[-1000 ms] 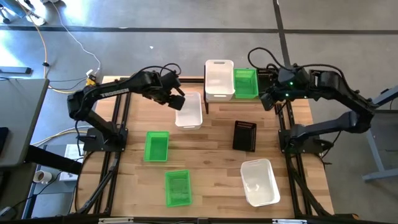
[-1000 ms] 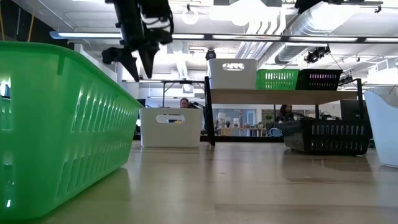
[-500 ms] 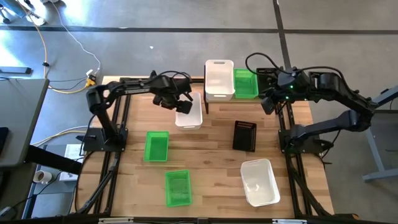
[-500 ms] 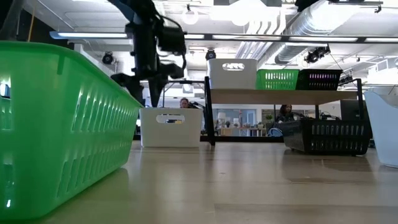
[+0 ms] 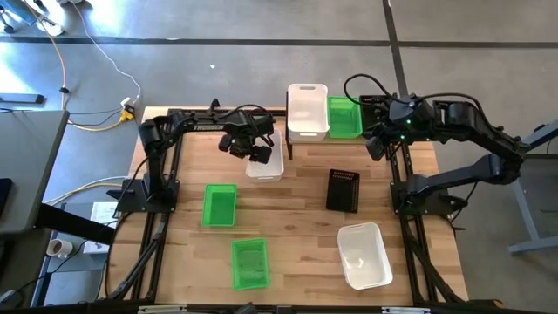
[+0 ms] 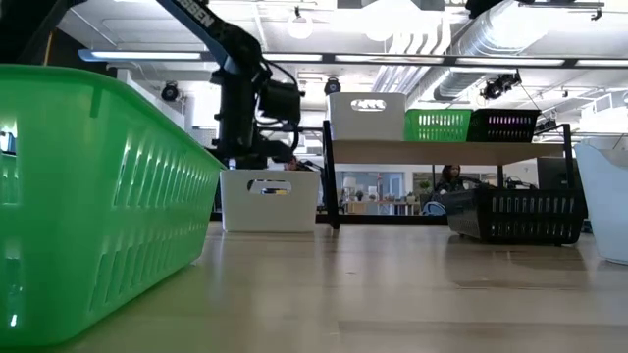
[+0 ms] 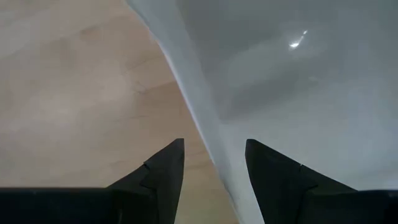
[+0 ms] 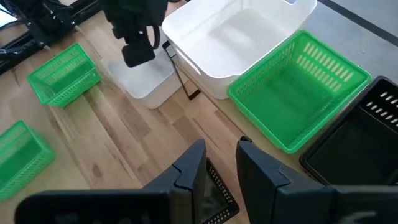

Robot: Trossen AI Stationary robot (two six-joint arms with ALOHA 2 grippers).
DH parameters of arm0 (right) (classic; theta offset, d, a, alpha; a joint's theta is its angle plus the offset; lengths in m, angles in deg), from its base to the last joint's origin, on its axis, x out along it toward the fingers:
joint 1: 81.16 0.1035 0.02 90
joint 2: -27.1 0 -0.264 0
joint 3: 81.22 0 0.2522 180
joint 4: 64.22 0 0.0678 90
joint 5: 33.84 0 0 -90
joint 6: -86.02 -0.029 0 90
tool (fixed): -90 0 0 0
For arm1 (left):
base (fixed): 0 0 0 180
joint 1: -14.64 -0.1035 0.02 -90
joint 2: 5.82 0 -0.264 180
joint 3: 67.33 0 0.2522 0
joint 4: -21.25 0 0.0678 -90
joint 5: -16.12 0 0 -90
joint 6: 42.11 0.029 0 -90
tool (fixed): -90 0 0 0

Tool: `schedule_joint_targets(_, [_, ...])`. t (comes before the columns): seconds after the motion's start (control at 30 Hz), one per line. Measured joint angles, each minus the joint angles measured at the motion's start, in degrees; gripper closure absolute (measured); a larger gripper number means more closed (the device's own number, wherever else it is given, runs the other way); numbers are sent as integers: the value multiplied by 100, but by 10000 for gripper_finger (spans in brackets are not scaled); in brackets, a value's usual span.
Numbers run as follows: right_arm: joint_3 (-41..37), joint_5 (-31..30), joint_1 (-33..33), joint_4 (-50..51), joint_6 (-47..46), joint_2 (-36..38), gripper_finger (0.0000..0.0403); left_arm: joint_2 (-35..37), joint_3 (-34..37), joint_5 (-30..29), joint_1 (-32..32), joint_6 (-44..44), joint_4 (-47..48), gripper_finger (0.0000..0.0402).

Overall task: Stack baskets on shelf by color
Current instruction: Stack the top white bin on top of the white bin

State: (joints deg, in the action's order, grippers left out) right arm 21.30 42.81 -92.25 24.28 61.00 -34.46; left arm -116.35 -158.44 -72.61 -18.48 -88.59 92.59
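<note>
White solid-walled plastic basket (image 5: pixel 266 160), upper centre, has been reached by the left gripper (image 7: pixel 214 165), parted astride its rim, ungrasped.

Even, bright overhead light is being cast across the wooden tabletop (image 5: pixel 296 235), with only soft, short shadows being thrown beside the baskets. In the low view, ceiling light strips (image 6: pixel 392 61) are being overexposed, and the nearest green basket (image 6: pixel 98 196) is being rendered soft. In the left wrist view, a small glare spot is being reflected on the blurred white basket wall (image 7: pixel 298 93).
</note>
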Motion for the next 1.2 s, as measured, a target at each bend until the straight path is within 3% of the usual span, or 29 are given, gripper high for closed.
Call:
schedule_joint_targets(0.23, [0, 26, 0, 0, -20, 0, 327, -75, 0, 2, -64, 47, 2, 279])
schedule_joint_targets(0.57, [0, 26, 0, 0, -45, 0, 327, -69, 0, -91, -160, 398, 112, 395])
schedule_joint_targets(0.83, [0, 24, -2, -24, -48, -24, 327, 315, 3, -176, -188, 619, 141, 399])
schedule_joint_targets(1.2, [0, 2, -2, 13, 2, -360, 327, 1682, 2, -339, -428, 575, 254, 400])
